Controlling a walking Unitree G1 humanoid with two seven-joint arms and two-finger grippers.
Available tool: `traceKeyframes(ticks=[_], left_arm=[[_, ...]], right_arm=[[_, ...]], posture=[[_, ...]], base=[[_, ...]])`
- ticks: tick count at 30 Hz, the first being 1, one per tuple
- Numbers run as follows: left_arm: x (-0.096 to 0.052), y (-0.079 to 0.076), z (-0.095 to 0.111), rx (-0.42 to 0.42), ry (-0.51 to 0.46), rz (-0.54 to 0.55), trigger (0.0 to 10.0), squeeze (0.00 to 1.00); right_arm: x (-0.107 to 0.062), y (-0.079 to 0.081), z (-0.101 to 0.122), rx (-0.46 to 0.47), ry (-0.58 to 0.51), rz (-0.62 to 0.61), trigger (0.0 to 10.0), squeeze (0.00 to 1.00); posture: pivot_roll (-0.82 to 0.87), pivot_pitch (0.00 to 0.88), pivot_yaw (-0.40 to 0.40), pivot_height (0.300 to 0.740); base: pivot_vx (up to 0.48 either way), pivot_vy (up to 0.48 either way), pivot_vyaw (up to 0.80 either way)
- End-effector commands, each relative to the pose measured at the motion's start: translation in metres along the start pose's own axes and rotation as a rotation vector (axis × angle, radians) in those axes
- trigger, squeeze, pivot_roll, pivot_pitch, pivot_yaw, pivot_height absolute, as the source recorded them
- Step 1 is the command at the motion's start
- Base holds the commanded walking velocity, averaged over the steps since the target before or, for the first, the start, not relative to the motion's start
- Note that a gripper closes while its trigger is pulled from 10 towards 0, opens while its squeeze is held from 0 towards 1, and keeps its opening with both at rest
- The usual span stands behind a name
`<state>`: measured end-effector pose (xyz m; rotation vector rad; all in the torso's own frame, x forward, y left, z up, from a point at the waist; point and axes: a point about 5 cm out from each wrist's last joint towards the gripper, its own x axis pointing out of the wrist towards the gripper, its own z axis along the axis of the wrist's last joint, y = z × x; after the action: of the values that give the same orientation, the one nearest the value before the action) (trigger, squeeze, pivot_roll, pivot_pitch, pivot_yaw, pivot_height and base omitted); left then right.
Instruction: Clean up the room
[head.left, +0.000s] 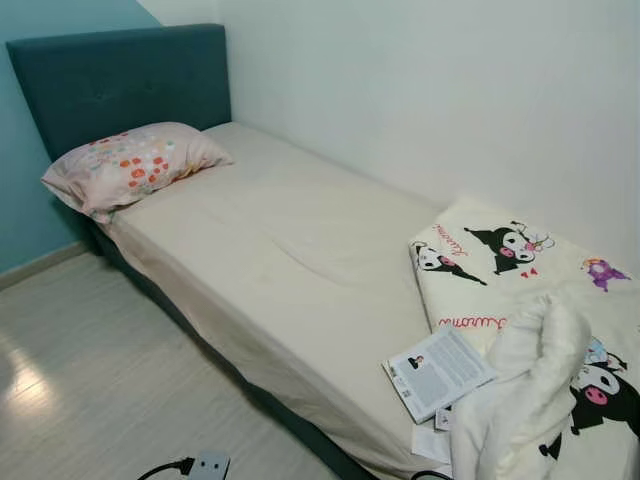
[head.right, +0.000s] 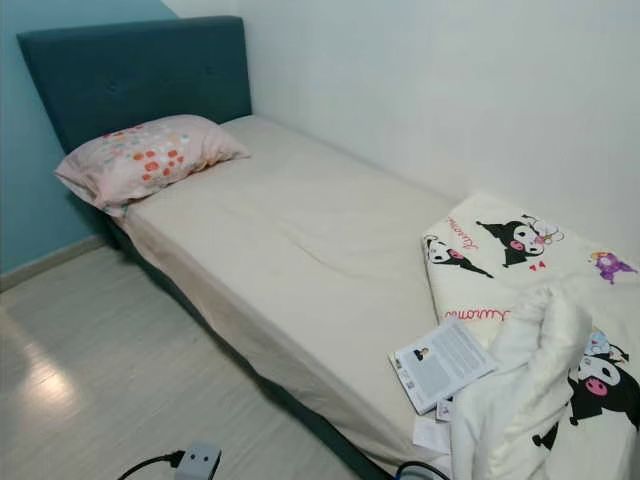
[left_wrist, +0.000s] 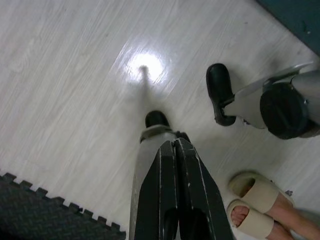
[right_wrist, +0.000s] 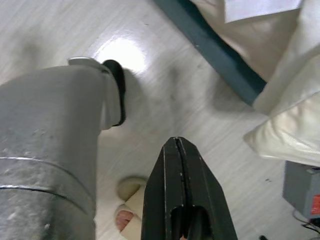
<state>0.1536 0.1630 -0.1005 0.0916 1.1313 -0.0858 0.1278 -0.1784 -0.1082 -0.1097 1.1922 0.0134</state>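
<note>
Both claws are hanging clenched over the pale floor (left_wrist: 65, 75), the left claw (left_wrist: 175, 150) and right claw (right_wrist: 178, 147) each empty, near a person's sandalled foot (left_wrist: 257, 205). On the bed (head.left: 260, 250), a booklet (head.left: 437, 372) is lying beside a crumpled white blanket (head.left: 530, 390); a pillow (head.left: 130, 165) is resting by the headboard (head.left: 110, 80).
</note>
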Motion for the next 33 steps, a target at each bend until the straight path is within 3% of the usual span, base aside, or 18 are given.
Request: traceKeyframes(ticks=[1,25,33], left_arm=[[0.0002,-0.0018,0.0008,0.023,0.003,-0.004,10.0,0.00],[0.0003,-0.0015,0.0017,0.020,0.000,-0.002,10.0,0.00],[0.0002,-0.0005,0.0021,0.019,-0.003,0.001,10.0,0.00]], right_arm=[[-0.0003,0.0006,-0.0047,-0.018,0.017,-0.001,10.0,0.00],[-0.0002,0.0008,-0.0038,-0.016,0.017,0.002,10.0,0.00],[-0.0001,0.0020,-0.0033,-0.012,0.015,0.004,10.0,0.00]], posture=[[-0.02,0.000,-0.084,0.740],[-0.02,0.000,-0.082,0.740],[-0.01,0.000,-0.077,0.740]], base=[[0.000,0.000,-0.80],[0.000,0.000,-0.80],[0.000,0.000,0.00]])
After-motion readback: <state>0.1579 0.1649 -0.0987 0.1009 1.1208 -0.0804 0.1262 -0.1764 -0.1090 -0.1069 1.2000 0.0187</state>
